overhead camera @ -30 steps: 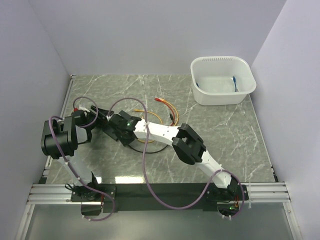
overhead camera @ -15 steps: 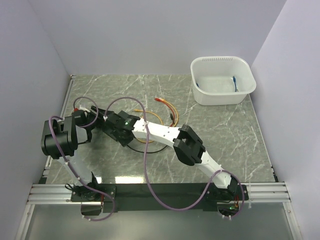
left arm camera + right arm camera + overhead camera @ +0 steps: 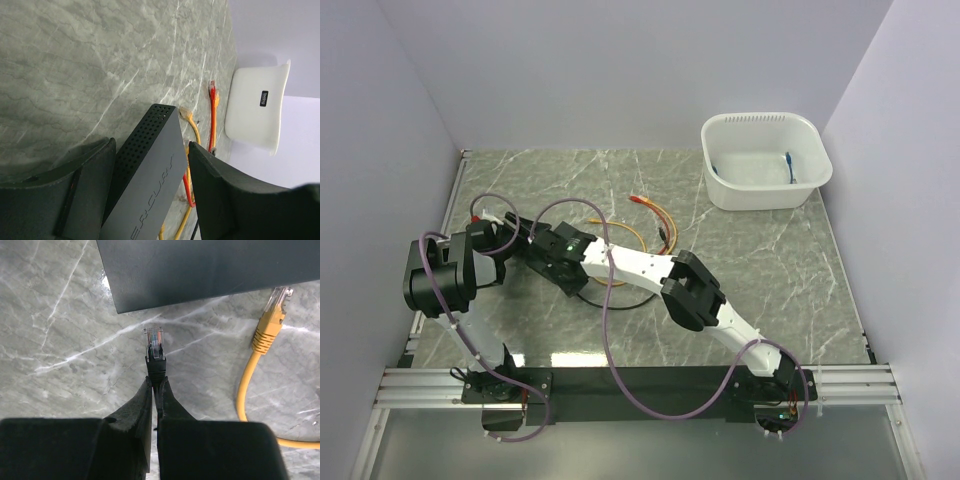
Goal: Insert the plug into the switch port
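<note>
The switch [image 3: 150,175] lies on the table [image 3: 760,260], between the fingers of the left gripper [image 3: 152,146]. The plug [image 3: 154,342], in the right gripper [image 3: 155,382], sits just before the switch's edge, apart from it. A loose cable end [image 3: 270,320] lies beside that edge, possibly touching. The tub [image 3: 760,119] stands well behind the switch, to its right.

I logged this as a robot test cell in a lab: plain pale walls [image 3: 620,70] boxed in a marble-look worktop [image 3: 770,270], and an aluminium rail [image 3: 850,378] ran along its near edge.
</note>
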